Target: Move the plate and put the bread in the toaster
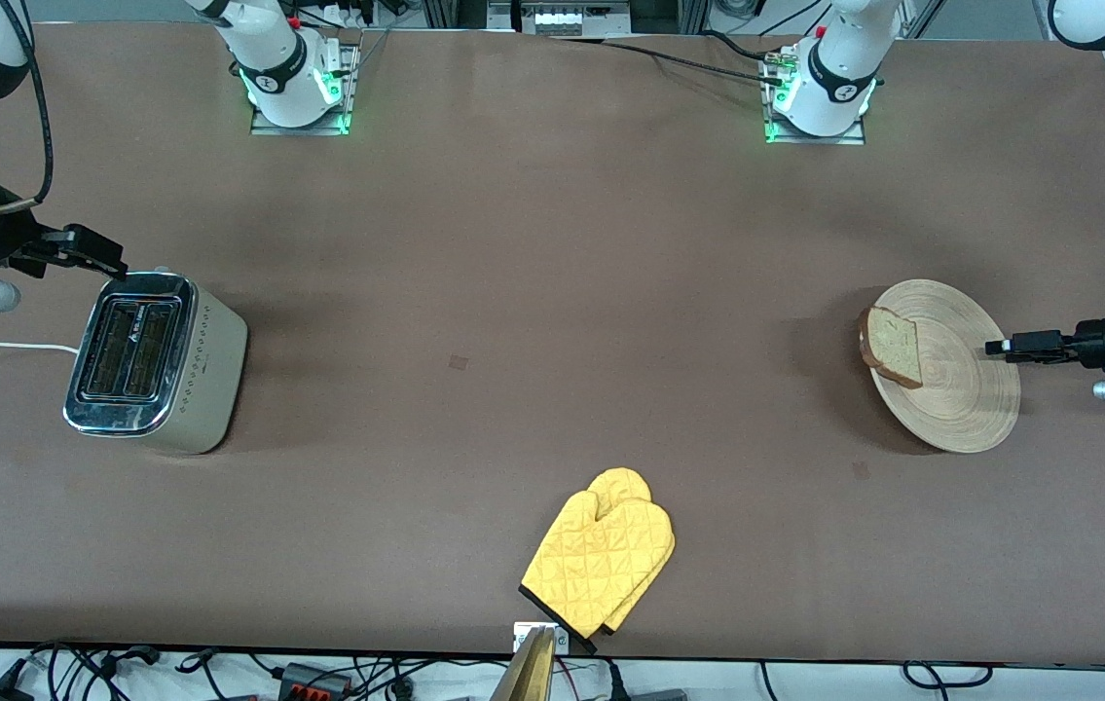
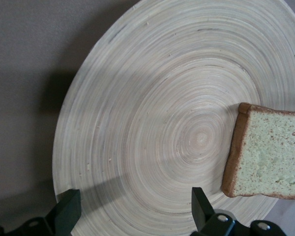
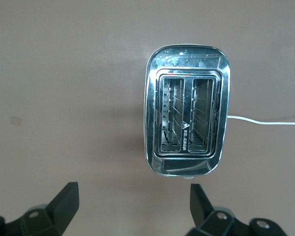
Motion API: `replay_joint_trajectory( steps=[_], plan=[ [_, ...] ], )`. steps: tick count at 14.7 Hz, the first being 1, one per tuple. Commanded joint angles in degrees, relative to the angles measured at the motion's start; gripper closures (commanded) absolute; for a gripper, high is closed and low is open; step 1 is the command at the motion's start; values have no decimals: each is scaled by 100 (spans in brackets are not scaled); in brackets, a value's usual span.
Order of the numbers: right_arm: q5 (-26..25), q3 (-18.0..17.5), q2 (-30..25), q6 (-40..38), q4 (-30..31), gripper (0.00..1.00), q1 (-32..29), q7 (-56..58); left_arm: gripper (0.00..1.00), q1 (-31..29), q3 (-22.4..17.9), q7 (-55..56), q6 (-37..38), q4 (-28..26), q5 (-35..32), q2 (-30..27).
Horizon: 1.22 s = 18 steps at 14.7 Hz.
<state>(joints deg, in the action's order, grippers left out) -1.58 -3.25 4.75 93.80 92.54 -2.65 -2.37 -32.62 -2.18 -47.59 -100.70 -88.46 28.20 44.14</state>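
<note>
Left claw (image 1: 995,347) hovers spread over the plate (image 1: 966,399) (bread (image 1: 893,346) aboard); right claw (image 1: 114,265) spread above the toaster (image 1: 155,362).

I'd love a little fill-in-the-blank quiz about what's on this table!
1. The bread lies on the ____.
2. The toaster has ____ slots, both empty.
3. Nearest the front camera lies a yellow oven ____.
4. The left end effector hangs open over the plate's ____.

Missing words: plate; two; mitt; rim
</note>
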Motion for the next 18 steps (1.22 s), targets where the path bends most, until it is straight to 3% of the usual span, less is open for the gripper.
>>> replay_joint_trajectory(
  steps=[1, 4, 7, 9, 14, 18],
  plan=[
    [44, 0, 0, -90, -78, 0, -16, 44, 2, -8, -10, -83, -28, 101, 168, 226],
    [44, 0, 0, -90, -69, 0, -25, 44, 2, -17, -19, -479, -28, 101, 466, 288],
    [53, 0, 0, -90, -78, 0, -25, 44, 18, 1, -19, -479, -28, 119, 397, 262],
    [44, 0, 0, -90, -69, 0, -25, 44, 51, 44, -45, -470, -2, 136, 301, 210],
    [35, 0, 0, -107, -69, 0, -25, 62, 61, 45, -10, -461, 16, 242, 54, 201],
    [35, 0, 0, -107, -78, 0, -16, 62, 61, 45, -10, -435, 33, 242, 54, 201]
  ],
)
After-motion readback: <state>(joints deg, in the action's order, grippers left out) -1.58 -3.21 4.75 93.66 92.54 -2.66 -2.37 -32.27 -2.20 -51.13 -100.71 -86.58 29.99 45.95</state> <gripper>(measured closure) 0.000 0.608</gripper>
